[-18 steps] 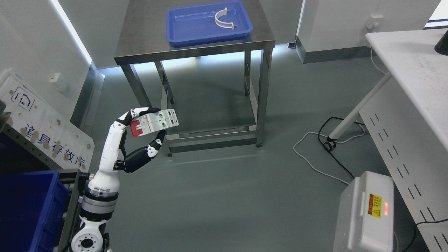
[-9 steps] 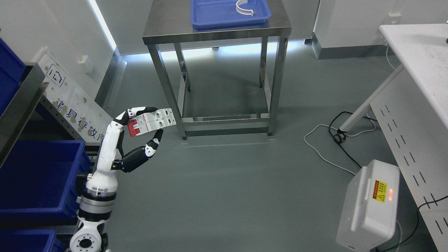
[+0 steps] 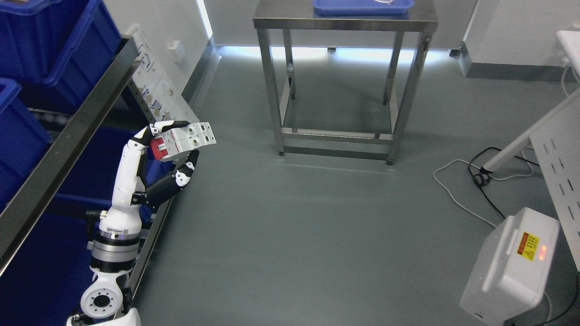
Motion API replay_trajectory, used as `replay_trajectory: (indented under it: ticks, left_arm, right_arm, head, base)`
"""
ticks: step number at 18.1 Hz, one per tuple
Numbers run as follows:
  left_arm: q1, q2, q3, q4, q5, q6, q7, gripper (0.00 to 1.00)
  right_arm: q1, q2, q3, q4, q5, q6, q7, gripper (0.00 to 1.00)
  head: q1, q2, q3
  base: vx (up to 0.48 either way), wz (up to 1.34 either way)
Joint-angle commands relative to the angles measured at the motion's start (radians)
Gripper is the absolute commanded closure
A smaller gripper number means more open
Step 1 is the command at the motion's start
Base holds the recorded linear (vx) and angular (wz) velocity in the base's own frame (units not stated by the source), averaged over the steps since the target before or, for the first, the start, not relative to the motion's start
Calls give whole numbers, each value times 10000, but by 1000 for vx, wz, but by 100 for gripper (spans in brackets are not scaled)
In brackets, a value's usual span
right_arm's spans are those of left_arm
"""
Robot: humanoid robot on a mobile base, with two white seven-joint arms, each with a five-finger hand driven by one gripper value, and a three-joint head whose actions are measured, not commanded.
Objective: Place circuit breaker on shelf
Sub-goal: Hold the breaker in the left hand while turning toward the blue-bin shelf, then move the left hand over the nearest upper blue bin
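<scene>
My left hand is shut on a white circuit breaker with a red end, pinched between the top fingers and the thumb below. The arm rises from the bottom left. It holds the breaker in the air just beside the front edge of a metal shelf rack at the left. The rack holds several blue bins. My right hand is out of view.
A steel table with a blue tray stands at the back. A white box with a warning label sits on the floor at the lower right, with cables near it. A white desk is at the right edge.
The whole view has swung left, so the rack and bins fill more of the left side and the table slid right and up. The left hand keeps the same hold on the breaker.
</scene>
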Motion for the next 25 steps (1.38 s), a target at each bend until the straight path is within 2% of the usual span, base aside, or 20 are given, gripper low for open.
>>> replay_trajectory:
  ticks: [1,6,9,15,17,20,23,25]
  left_arm:
    - [-897,175,652,-67,-25,229,-273,89]
    - [-1999,551,637,-52,-377,718,-964,89]
    - [-3165,1102,606,-52,-775,1607,-1056,89]
    - [-4991,2544,255,131,-2323,3524,-2740,89]
    - [-5284,3235,54,407,-3060,3680,-3523,89]
    - [-5530,3757,23,1004,-3581,3680,-3986,88]
    - [-5699,3851,8,2169,-4487,3589,-3956,88]
    - [-6096,3881,-693,2844,-4657,3588,-3971,87]
  right_arm:
    - [-2,-175,0,0,0,-4,4,0]
    - [-2,-175,0,0,0,-4,4,0]
    - [-2,-175,0,0,0,-4,4,0]
    - [-2,-175,0,0,0,-4,4,0]
    - [-2,-175,0,0,0,-4,4,0]
    - [-2,-175,0,0,0,-4,4,0]
    - [-2,-175,0,0,0,-4,4,0]
    - [-2,-175,0,0,0,-4,4,0]
  head:
    - [0,0,0]
    - [0,0,0]
    - [0,0,0]
    - [0,0,0]
    - [0,0,0]
    - [0,0,0]
    - [0,0,0]
    - [0,0,0]
  base:
    - [-184,447]
    - [-136,574]
    - [-73,619]
    - [-6,645]
    - [48,628]
    - [90,732]
    - [115,646]
    - [148,485]
